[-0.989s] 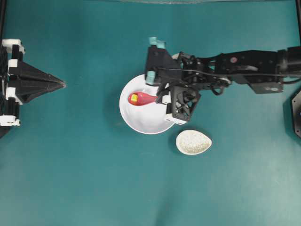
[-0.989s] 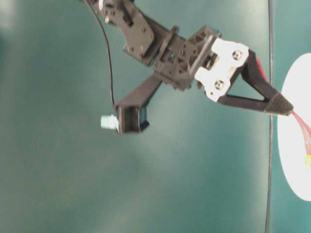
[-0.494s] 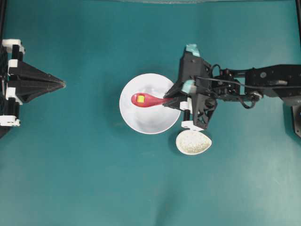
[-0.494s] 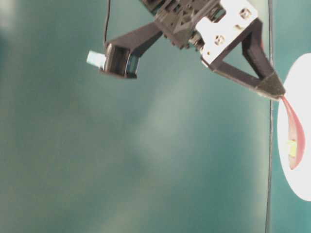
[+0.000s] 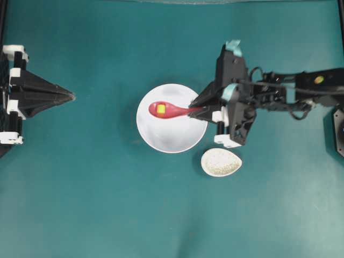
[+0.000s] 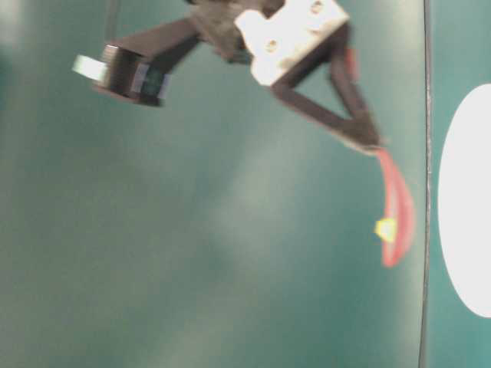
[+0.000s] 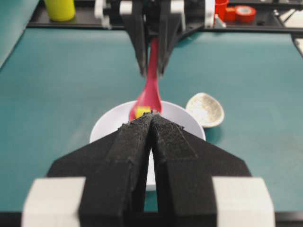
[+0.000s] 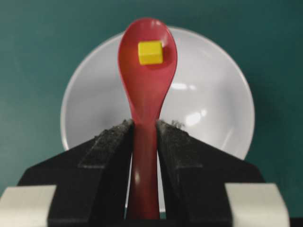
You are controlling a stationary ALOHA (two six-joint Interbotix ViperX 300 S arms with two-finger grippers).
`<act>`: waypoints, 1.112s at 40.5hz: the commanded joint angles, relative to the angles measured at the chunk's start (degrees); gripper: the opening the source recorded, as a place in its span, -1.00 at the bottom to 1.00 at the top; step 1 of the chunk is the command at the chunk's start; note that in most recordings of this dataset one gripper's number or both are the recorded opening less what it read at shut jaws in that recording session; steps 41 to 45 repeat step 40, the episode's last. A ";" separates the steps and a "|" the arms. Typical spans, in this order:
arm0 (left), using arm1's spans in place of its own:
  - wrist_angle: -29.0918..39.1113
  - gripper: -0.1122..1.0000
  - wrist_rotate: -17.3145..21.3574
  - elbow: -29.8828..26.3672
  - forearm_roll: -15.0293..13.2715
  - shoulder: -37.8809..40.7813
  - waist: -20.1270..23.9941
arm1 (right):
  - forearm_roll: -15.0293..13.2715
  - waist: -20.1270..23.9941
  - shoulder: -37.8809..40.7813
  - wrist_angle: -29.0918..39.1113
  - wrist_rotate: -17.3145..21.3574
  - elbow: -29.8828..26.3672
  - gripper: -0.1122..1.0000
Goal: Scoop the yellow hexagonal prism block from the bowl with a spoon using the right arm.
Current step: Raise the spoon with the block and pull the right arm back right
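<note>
- With the tiny bright yellow hexagonal prism block (image 8: 150,52) already sitting in the deep oval scoop of the glossy pink-red soup spoon (image 8: 146,90), your job looks close to done; what is left, as I judge it, is to carry the load clear without spilling.
- Your right gripper (image 8: 144,135) is clamped on the spoon's short straight handle, one black foam pad pressed against each side of it.
- The spoon's long axis runs straight out from that gripper, so the block lies at the far end of the tool, directly ahead of your hand and away from the wrist.
- In the overhead view the spoon (image 5: 171,110) reaches leftward from the gripper over the large round white bowl (image 5: 171,137), with the block (image 5: 160,109) above the bowl's upper left part.
- The table-level view shows the scoop (image 6: 397,222) lifted off the bowl (image 6: 464,207), apart from it; that picture is blurred.
- Keep the scoop level: the block is far smaller than the scoop and rests loose, so any roll of the wrist could tip it out.
- Your left gripper (image 7: 152,124) sits well apart at the left edge, its pads together and holding nothing; the right arm is the nearer one and does the work.
- A small speckled cream egg-shaped rest (image 5: 221,162) lies just beside the bowl, below your right gripper.
</note>
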 commanded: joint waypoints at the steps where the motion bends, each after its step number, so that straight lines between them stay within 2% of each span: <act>1: -0.35 -0.81 -0.09 -0.44 0.18 0.44 0.00 | -0.09 -0.18 -3.34 2.90 0.00 -2.46 -0.39; 11: -2.37 -0.81 -0.44 -0.44 0.18 0.26 0.09 | -0.09 -0.18 -6.33 7.38 0.09 -3.25 -0.39; 45: -5.63 -0.81 -0.62 -0.35 0.18 1.58 0.09 | -0.44 -0.26 -7.12 7.73 0.00 -3.25 -0.39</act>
